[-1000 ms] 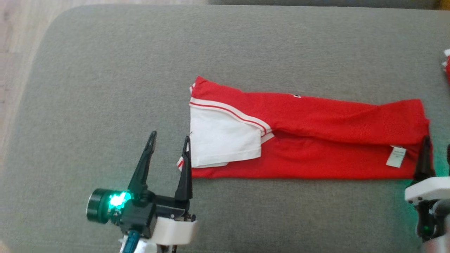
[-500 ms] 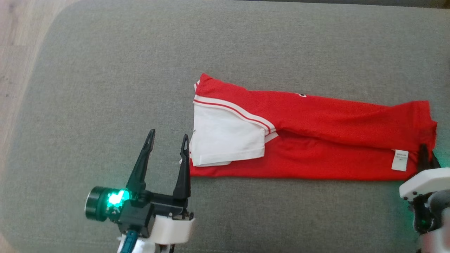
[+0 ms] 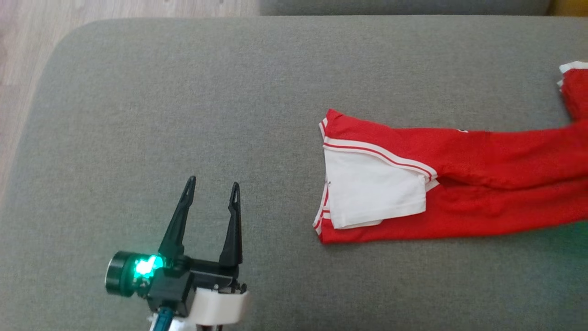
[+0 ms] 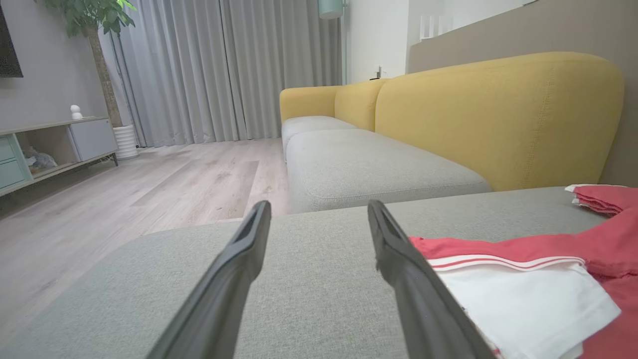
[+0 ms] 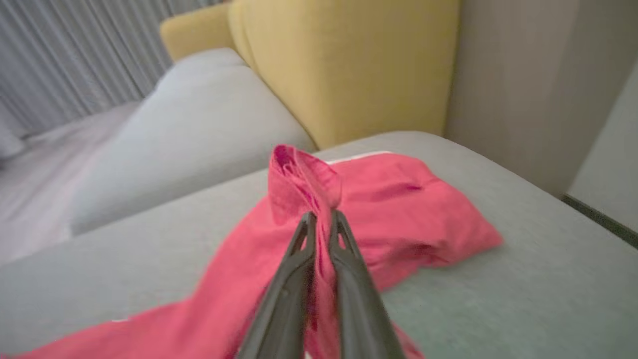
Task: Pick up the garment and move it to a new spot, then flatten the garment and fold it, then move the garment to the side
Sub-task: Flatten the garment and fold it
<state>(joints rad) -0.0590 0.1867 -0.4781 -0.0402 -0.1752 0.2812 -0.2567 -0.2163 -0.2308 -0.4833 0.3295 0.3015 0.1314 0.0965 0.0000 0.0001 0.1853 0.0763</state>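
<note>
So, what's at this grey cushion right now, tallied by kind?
Garments: 2, the held garment and a second garment farther back.
Pincers: 2, left pincer open, right pincer shut on the held garment.
Total: 4.

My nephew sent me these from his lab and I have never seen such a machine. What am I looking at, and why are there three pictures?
It is a two-armed robot folding laundry. The top-down picture comes from a camera on its head, looking down on a grey sofa cushion. The dark two-fingered claw at the lower left is its left gripper, open and holding nothing. The other two pictures come from cameras on its wrists, each looking along that arm's own fingers. On the cushion lies a red garment with white parts, folded into a long strip. In the right wrist picture the right gripper is shut on a bunched-up end of it.
</note>
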